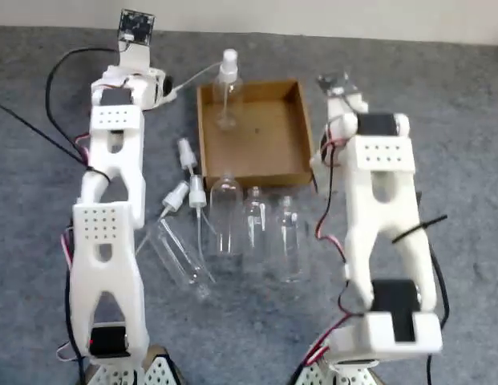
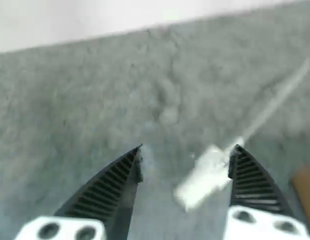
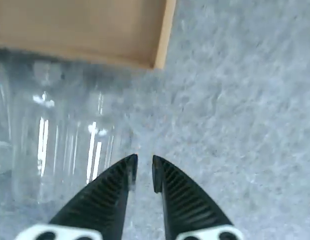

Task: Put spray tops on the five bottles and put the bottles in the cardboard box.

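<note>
From where I stand, the cardboard box is a shallow brown tray at the far middle of the grey bench. One clear capped bottle stands inside it at the far left corner, with a white spray head on its neck. On the near side of the box three clear uncapped bottles lie in a row, and a fourth bottle lies on its side to their left. Three loose spray tops, white with thin dip tubes, lie left of the box and the row. The left claw is spread wide, low over the bench left of the box. A fifth spray top sits right beside one finger, its tube pointing away. The right claw, just right of the box, is pinched almost together on nothing.
</note>
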### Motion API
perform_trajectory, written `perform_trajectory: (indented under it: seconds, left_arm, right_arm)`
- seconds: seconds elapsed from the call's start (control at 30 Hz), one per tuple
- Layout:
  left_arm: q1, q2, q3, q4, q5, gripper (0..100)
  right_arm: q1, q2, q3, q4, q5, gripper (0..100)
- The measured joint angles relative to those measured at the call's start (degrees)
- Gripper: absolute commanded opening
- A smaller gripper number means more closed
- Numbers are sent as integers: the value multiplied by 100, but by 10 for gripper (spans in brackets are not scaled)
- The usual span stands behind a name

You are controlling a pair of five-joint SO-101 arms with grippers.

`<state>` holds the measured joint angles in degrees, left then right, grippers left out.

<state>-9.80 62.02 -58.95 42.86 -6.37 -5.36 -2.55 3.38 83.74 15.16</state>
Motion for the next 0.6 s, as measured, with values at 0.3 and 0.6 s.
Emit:
perform_trajectory:
  seconds: [0.3,0.6]
  left_arm:
    - [70,2338,-2505,-422,220,220]
    - [-79,2497,-2532,-185,246,121]
  right_arm:
    - [0,-1257,1820,-571,0,5]
    - [0,-1679,1934,-589,0,5]
